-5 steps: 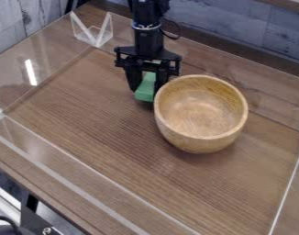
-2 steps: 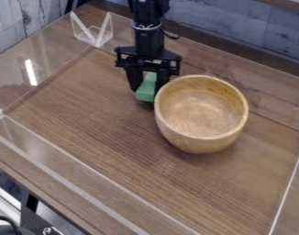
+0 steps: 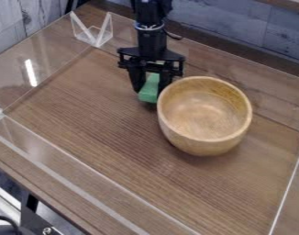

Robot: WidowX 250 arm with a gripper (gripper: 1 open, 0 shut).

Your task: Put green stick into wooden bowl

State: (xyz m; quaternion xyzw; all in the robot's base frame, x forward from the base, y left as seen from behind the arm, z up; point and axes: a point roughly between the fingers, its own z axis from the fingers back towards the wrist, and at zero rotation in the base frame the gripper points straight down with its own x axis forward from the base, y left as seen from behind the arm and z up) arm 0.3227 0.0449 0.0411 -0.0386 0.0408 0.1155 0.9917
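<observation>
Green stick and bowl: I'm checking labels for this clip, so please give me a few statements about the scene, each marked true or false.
1. The gripper is shut on the green stick. True.
2. The green stick lies inside the wooden bowl. False: it is outside, by the bowl's left rim, between the fingers.
3. The bowl is empty. True.
4. The gripper points sideways, level with the table. False: it points straight down.
5. The bowl sits left of the gripper in the picture. False: it sits to the right and nearer the camera.
</observation>
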